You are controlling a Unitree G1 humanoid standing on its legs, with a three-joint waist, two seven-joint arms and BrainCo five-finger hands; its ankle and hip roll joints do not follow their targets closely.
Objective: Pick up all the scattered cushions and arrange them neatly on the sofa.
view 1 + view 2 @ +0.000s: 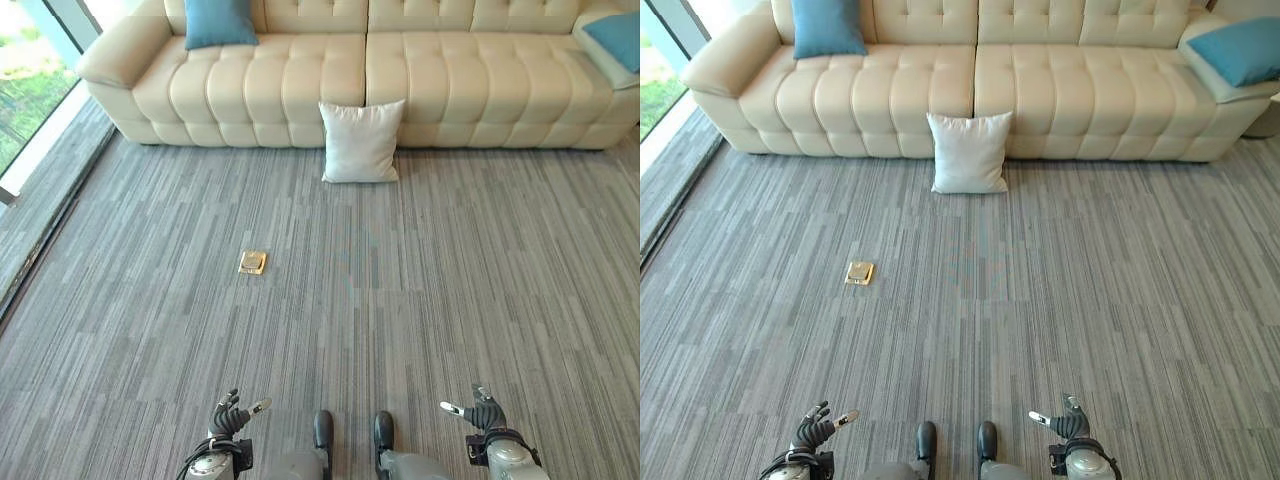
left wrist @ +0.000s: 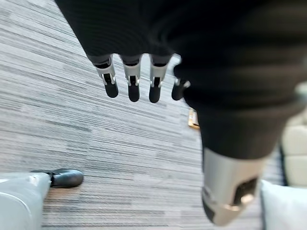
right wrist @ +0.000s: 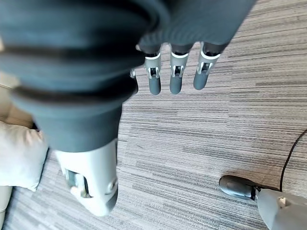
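A white cushion (image 1: 360, 141) stands on the grey carpet, leaning against the front of the cream sofa (image 1: 300, 85) near its middle. A blue cushion (image 1: 219, 22) rests on the sofa's left seat against the backrest. Another blue cushion (image 1: 1240, 50) lies on the sofa's right end. My left hand (image 1: 229, 418) hangs low at the bottom left, open and empty, far from the cushions. My right hand (image 1: 482, 411) hangs at the bottom right, open and empty too. The white cushion's edge (image 3: 19, 155) also appears in the right wrist view.
A small brass floor plate (image 1: 252, 262) is set into the carpet left of centre. A glass wall with a raised sill (image 1: 40, 170) runs along the left side. Wide carpet lies between me and the sofa.
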